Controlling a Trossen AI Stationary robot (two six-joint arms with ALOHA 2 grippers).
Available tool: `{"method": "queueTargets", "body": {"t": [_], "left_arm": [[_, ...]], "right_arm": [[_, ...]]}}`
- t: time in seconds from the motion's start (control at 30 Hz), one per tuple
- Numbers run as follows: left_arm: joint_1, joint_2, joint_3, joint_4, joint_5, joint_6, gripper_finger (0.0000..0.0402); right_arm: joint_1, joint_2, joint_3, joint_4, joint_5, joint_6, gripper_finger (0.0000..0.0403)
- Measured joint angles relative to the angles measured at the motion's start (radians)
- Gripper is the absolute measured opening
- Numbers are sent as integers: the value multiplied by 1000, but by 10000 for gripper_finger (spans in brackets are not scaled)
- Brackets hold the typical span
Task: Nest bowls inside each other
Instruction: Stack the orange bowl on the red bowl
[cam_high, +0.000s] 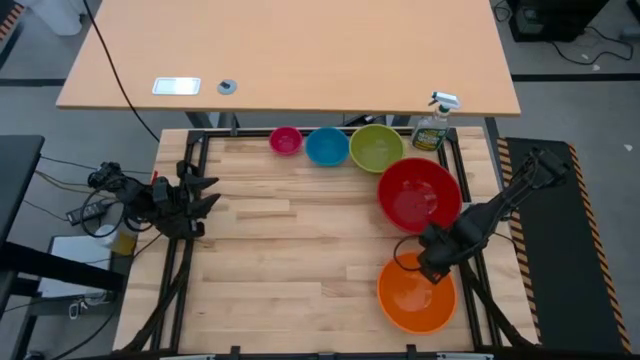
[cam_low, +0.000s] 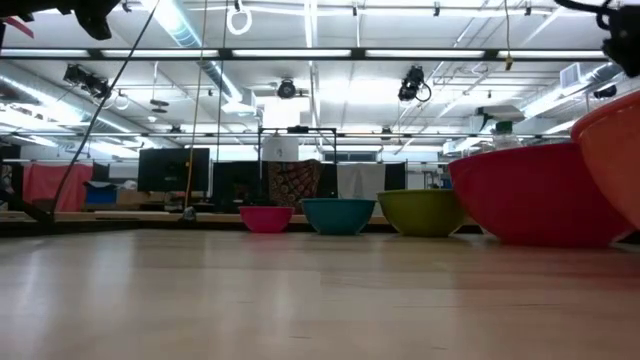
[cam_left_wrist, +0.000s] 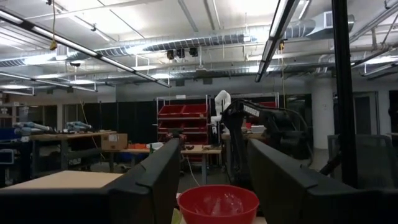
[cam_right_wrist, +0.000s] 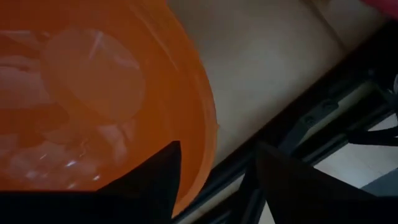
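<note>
Five bowls stand on their bases on the wooden table. Pink (cam_high: 285, 140), blue (cam_high: 327, 146) and lime green (cam_high: 376, 148) form a row along the far edge. The red bowl (cam_high: 419, 193) is right of them, and the orange bowl (cam_high: 416, 295) sits at the near right. My right gripper (cam_high: 432, 265) points down over the orange bowl's far rim (cam_right_wrist: 208, 155). It is open, with one finger (cam_right_wrist: 155, 180) inside the bowl and the other (cam_right_wrist: 292, 186) outside. My left gripper (cam_high: 205, 190) waits open at the table's left edge, aimed across at the red bowl (cam_left_wrist: 217, 205).
A green spray bottle (cam_high: 432, 128) stands just inside the far right corner, beside the lime green bowl. The black table frame (cam_right_wrist: 298, 118) runs close by the orange bowl's right side. A large desk (cam_high: 290, 50) lies beyond the far edge. Bare wood (cam_high: 290, 260) fills the table's middle and left.
</note>
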Motion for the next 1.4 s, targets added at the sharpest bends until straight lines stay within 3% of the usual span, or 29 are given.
{"method": "queueTargets", "body": {"t": [0.37, 0.77, 1.07, 1.4], "left_arm": [[0, 0, 0, 12, 0, 23, 189], [0, 0, 0, 15, 0, 24, 189], [0, 0, 0, 16, 0, 25, 190], [0, 0, 0, 19, 0, 26, 190]], "right_arm": [[11, -1, -146, 164, -2, 40, 181], [11, -15, -172, 256, -64, 47, 16], [9, -54, -129, 247, -10, 76, 18], [-26, -55, -25, 253, 90, -32, 19]]}}
